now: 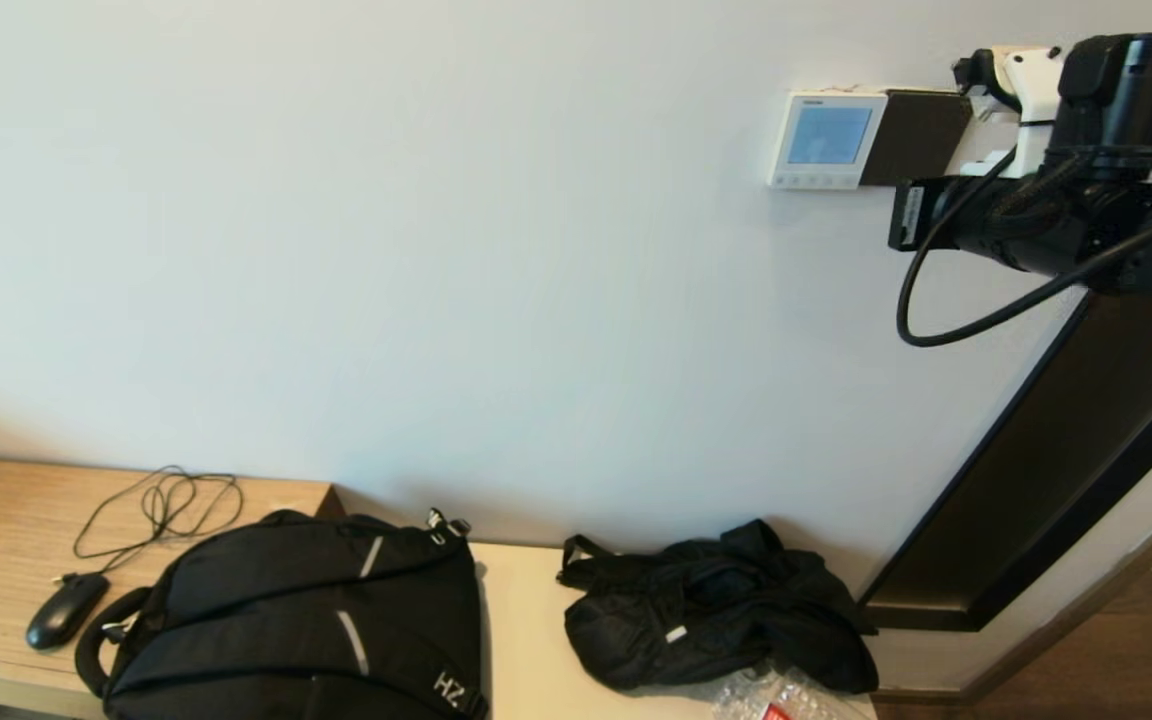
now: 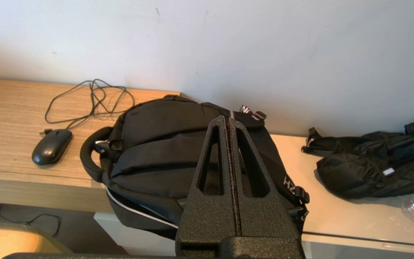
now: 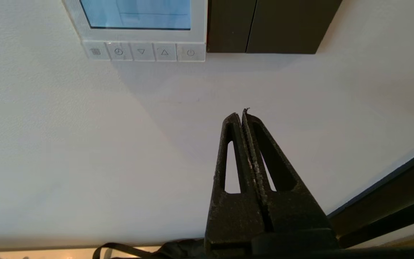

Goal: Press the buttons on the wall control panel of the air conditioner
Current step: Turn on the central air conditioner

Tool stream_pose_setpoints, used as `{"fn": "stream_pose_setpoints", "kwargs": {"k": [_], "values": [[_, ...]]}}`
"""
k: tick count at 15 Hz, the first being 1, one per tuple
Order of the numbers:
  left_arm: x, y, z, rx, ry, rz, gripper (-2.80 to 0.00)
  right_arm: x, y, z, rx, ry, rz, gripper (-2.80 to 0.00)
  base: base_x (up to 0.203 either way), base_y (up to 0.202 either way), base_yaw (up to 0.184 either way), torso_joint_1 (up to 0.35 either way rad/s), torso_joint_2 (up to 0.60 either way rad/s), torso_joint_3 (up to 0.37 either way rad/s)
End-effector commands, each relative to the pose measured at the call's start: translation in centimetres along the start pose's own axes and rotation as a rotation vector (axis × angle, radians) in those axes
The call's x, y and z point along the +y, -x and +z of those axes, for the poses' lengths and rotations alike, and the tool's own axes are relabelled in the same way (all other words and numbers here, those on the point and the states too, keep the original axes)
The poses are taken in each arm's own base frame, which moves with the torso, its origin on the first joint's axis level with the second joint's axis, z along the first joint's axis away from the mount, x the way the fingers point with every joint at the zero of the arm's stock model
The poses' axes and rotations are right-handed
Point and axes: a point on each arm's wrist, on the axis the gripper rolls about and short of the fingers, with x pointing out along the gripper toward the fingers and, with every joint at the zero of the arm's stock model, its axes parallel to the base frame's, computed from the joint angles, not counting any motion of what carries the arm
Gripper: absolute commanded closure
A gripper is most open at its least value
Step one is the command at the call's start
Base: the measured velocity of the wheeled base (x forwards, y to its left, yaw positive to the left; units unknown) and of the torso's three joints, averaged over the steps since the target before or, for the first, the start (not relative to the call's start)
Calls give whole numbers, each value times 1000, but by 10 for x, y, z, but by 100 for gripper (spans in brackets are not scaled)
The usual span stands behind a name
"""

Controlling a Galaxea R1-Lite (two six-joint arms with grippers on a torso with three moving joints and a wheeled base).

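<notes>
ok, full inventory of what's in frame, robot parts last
wall control panel: 1, white with pale blue screen, on the wall, upper right of head view
buttons: 5, white-grey, in a row along the panel's bottom edge
black panel: 1, plain black, on the wall against the white panel's right side
backpack: 1, black, lying on the counter
mouse: 1, black, corded, on the wooden top left of the backpack
black bag: 1, crumpled, on the counter right of the backpack
plastic bottle: 1, clear, by the black bag
left pincer: shut, above the backpack
right pincer: shut, near the wall below the panels, touching neither
</notes>
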Motion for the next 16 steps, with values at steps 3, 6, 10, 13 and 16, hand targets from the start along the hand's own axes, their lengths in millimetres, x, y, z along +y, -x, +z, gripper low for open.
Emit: {"fn": "stream_pose_setpoints", "kwargs": {"k": [3, 6, 10, 13, 16], "values": [[0, 0, 0, 1, 0, 0, 0, 7, -21, -1, -10, 6, -2, 0, 0, 0, 0, 0, 0, 0], [0, 0, 0, 0, 1, 0, 0, 9, -30, 0, -19, 14, -3, 0, 0, 0, 0, 0, 0, 0], [0, 0, 0, 0, 1, 0, 0, 13, -38, 4, -39, 10, -1, 0, 0, 0, 0, 0, 0, 0], [0, 0, 0, 0, 0, 0, 0, 16, -42, 1, -37, 9, 0, 0, 0, 0, 0, 0, 0, 0], [0, 0, 0, 1, 0, 0, 0, 18, -47, 1, -49, 10, -5, 0, 0, 0, 0, 0, 0, 0]]}}
